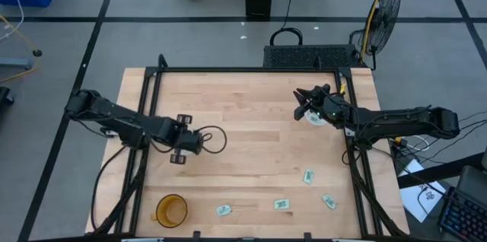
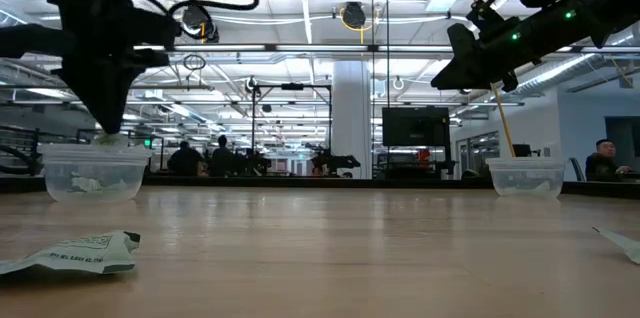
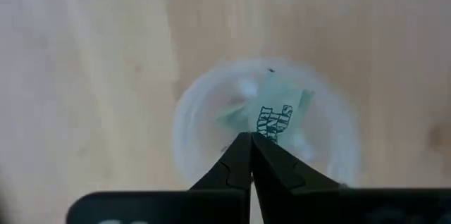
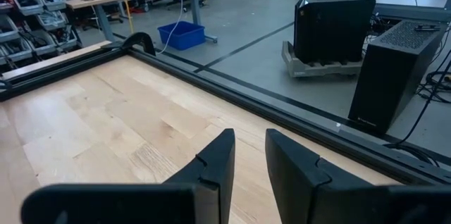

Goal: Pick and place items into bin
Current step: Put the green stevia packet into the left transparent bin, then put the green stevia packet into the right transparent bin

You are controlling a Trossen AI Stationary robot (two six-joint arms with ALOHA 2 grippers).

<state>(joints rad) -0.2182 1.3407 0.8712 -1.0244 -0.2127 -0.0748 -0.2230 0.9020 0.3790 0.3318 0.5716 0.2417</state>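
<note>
My left gripper (image 1: 203, 141) (image 2: 108, 130) (image 3: 250, 137) hangs over a clear round tub (image 1: 216, 139) (image 2: 95, 176) (image 3: 184, 129) left of the table's middle and is shut on a pale green and white packet (image 3: 276, 118). More pale packet material lies in that tub. My right gripper (image 1: 302, 106) (image 2: 462, 58) (image 4: 249, 146) is open, raised well above the table's far right part, beside a second clear tub (image 1: 314, 117) (image 2: 525, 176). Several packets lie flat on the near right part of the table (image 1: 223, 210) (image 1: 282, 204) (image 1: 308, 176) (image 1: 328, 201). My left gripper pinches the packet by its near edge (image 3: 258, 129) between the tips of its two fingers, coming from above and pointing down. The packet hangs below the fingers over the tub's mouth, with its printed face showing. How far it reaches into the tub cannot be told.
A yellow cup (image 1: 171, 210) stands upright near the table's near left corner. A black frame rail (image 1: 251, 69) runs along the far edge and both sides. In the low view one packet (image 2: 75, 253) lies close at the left. People sit in the room beyond.
</note>
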